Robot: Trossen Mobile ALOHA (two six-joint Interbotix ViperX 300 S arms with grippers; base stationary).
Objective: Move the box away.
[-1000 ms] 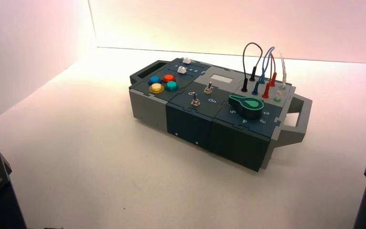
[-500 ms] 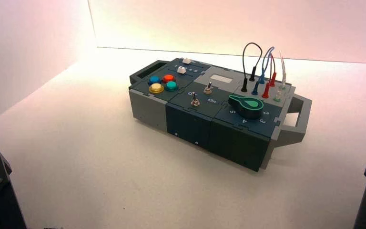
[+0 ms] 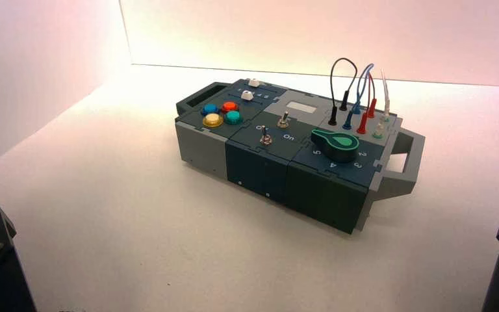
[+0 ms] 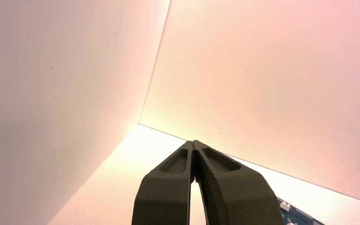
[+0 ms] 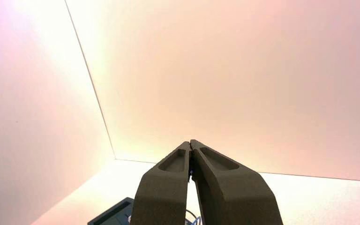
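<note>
1. Box [image 3: 325,195], one, long, dark teal and grey. You had it lying flat and aslant on the pale table [image 3: 117,214], beyond both arms, its left end farther from you than its right. The move away looked not to have begun yet, judging by the distance between grippers and box.
2. Grippers, a pair. Your left gripper [image 4: 193,142] waited near the left side and your right gripper [image 5: 191,141] near the right, both well apart from the box. Each had its fingertips together and nothing between them, likely a resting pose that kept the workspace free. Either would have needed to open before taking a grip.
3. End handles, two, grey: left [image 3: 184,109], right [image 3: 417,154]. They gave you the likely holds, one per arm, to share the weight and spare the controls.
4. Looped plug wires [image 3: 332,116], black, blue, red and pale, standing above the far right part. You would have done well to pass wide of them, lest a loop snag.
5. Dial [image 3: 335,145], green, near right part; a poor place to push, since it might have turned.
6. Round buttons, four, left part: blue [image 3: 210,109], red [image 3: 229,106], yellow [image 3: 212,120], green [image 3: 233,117].
7. Toggle switches [image 3: 266,136], two, middle.
8. Slider caps [image 3: 247,95], two, white, far left part.
</note>
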